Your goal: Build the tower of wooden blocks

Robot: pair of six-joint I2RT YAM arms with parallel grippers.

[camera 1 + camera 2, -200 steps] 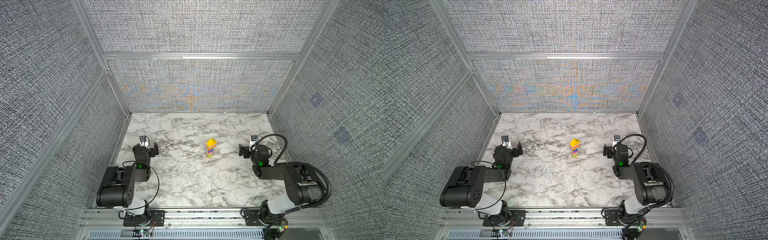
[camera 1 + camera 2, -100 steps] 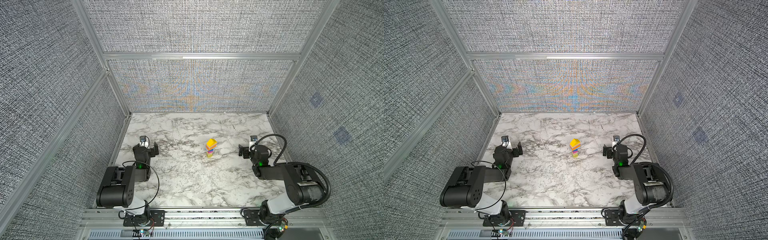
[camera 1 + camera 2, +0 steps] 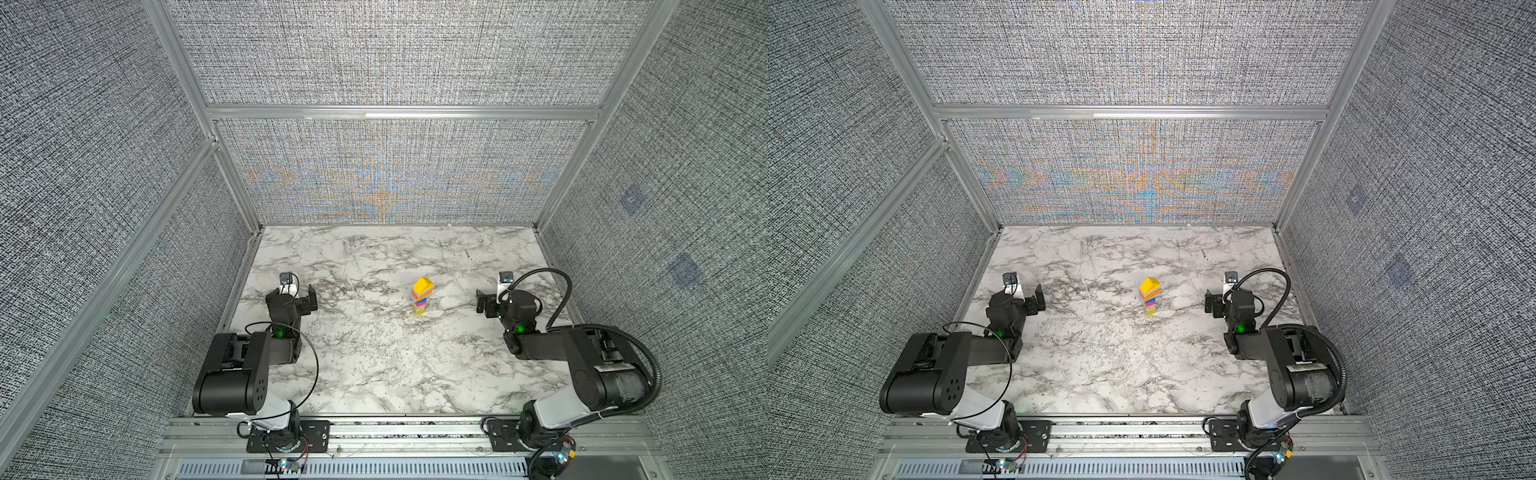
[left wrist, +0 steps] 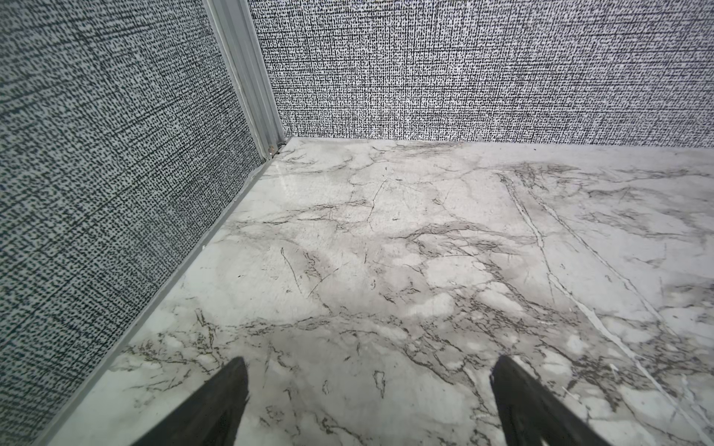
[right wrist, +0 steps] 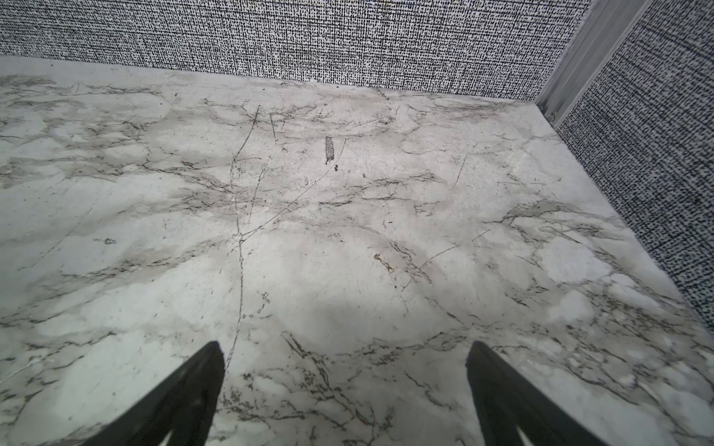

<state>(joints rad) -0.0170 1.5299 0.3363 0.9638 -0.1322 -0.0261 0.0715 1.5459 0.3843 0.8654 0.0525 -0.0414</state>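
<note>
In both top views the tower [image 3: 422, 296] [image 3: 1150, 296] stands alone as one narrow column of wood blocks right of the table's middle. From the bottom it shows a yellow-green base, then magenta, blue and orange layers, with a yellow wedge [image 3: 423, 285] [image 3: 1150, 285] as cap. My left gripper [image 3: 293, 294] [image 3: 1017, 294] [image 4: 369, 361] rests open and empty near the left wall. My right gripper [image 3: 500, 300] [image 3: 1229, 300] [image 5: 344, 343] rests open and empty to the right of the tower. Both stand well away from the tower. Neither wrist view shows the tower, only bare marble.
The marble table [image 3: 374, 353] is boxed in by grey fabric walls on three sides, with aluminium posts [image 4: 247, 73] [image 5: 575, 58] in the back corners. An aluminium rail [image 3: 407, 432] carrying both arm bases runs along the front edge.
</note>
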